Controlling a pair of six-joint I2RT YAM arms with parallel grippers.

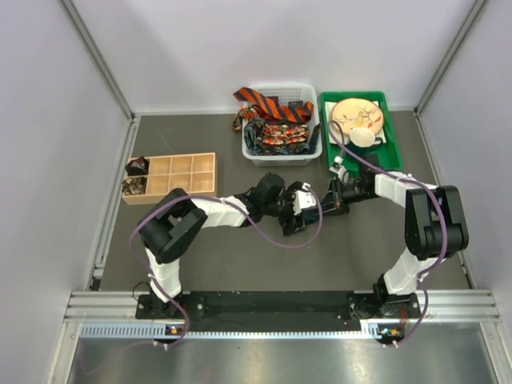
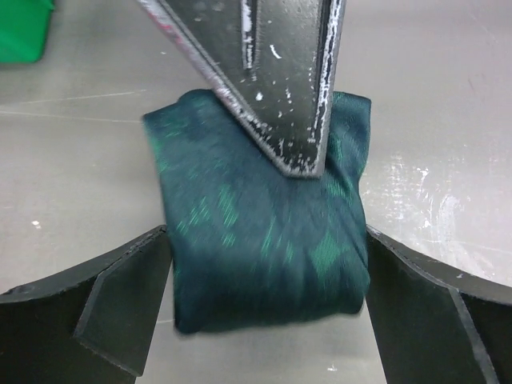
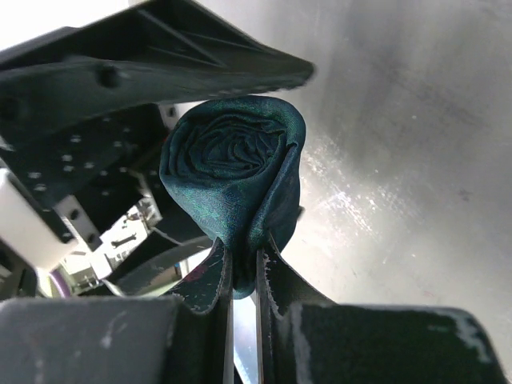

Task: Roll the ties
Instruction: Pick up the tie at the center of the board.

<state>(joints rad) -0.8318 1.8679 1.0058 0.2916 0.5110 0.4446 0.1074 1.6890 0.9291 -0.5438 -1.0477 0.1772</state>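
Observation:
A dark teal tie (image 2: 264,240), rolled into a tight coil, hangs just above the table mid-centre; its spiral end shows in the right wrist view (image 3: 228,152). My left gripper (image 2: 268,312) has its two jaws against the roll's two sides. My right gripper (image 3: 242,264) is shut on the roll's outer fabric edge, and one of its fingers (image 2: 280,80) lies over the roll. In the top view the grippers meet, left (image 1: 302,206) and right (image 1: 330,196), and hide the roll. An orange-and-black striped tie (image 1: 268,102) and dark red-patterned ties (image 1: 280,136) lie in a white basket (image 1: 314,144).
A green tray (image 1: 394,136) holding a round wooden plate (image 1: 358,116) stands right of the basket. A wooden divided box (image 1: 180,172) sits at the left. Purple cables loop along both arms. Grey walls enclose the table.

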